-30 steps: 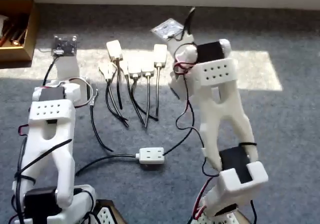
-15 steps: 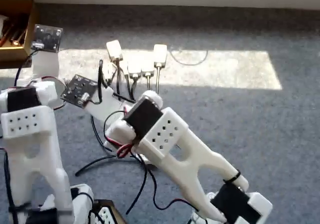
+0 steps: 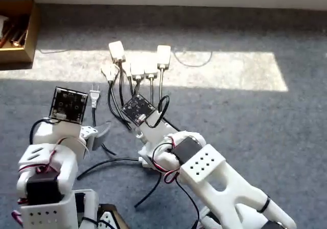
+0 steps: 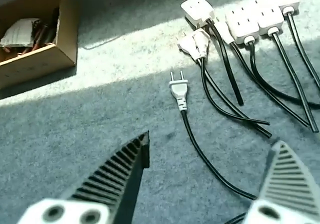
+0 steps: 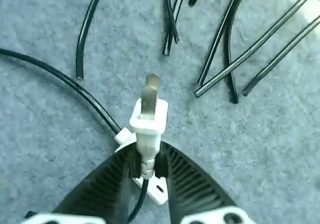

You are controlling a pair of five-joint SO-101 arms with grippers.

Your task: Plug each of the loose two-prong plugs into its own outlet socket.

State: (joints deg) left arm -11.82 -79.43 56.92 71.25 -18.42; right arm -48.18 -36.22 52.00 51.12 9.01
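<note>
My right gripper (image 5: 146, 156) is shut on a white two-prong plug (image 5: 148, 118), whose prongs point away from the wrist and whose black cord runs back between the fingers. Just beneath it lies a white outlet block (image 5: 152, 191), partly covered by the jaws; in the high view that outlet block (image 3: 145, 161) peeks out under the right arm. My left gripper (image 4: 210, 151) hangs open over bare carpet. Ahead of it lies a loose white plug (image 4: 179, 88) on a black cord, the same plug (image 3: 94, 93) in the high view. Several white sockets (image 4: 245, 24) on cords lie beyond.
A cardboard box (image 4: 37, 54) stands at the far left edge of the carpet. Black cords (image 5: 225, 44) fan out across the grey carpet between the sockets (image 3: 138, 66) and the arms. A sunlit patch (image 3: 230, 70) lies to the right.
The right arm swung from the far side down to the near centre, over the outlet block. The left arm pulled back toward its base and its gripper now points at the loose plug.
</note>
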